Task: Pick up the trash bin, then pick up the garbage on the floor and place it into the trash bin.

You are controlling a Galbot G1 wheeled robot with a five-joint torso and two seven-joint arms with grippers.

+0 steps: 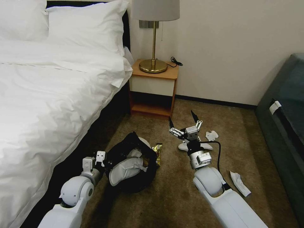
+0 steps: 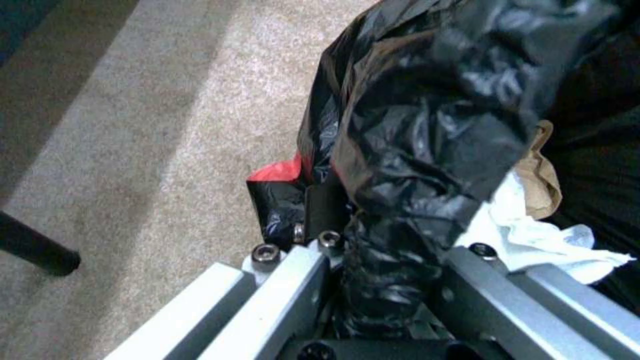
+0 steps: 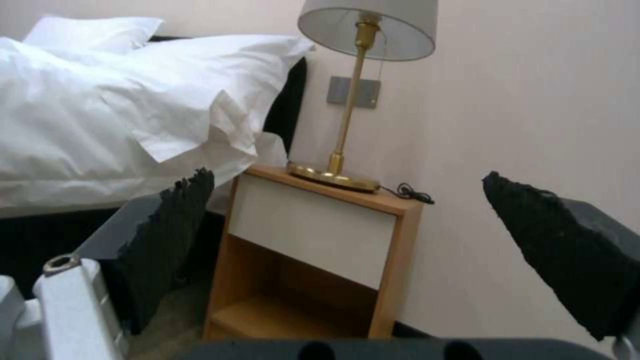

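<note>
My left claw pinches the trash bin, one slipper inside. My right claw hangs spread over the second slipper; tissues and wrapper remain on the floor.

- It was a hotel-style bedroom.
- A white-sheeted bed with plump white pillows showed it.
- A wooden nightstand carried a brass lamp.
- Brown carpet covered the floor.
</note>
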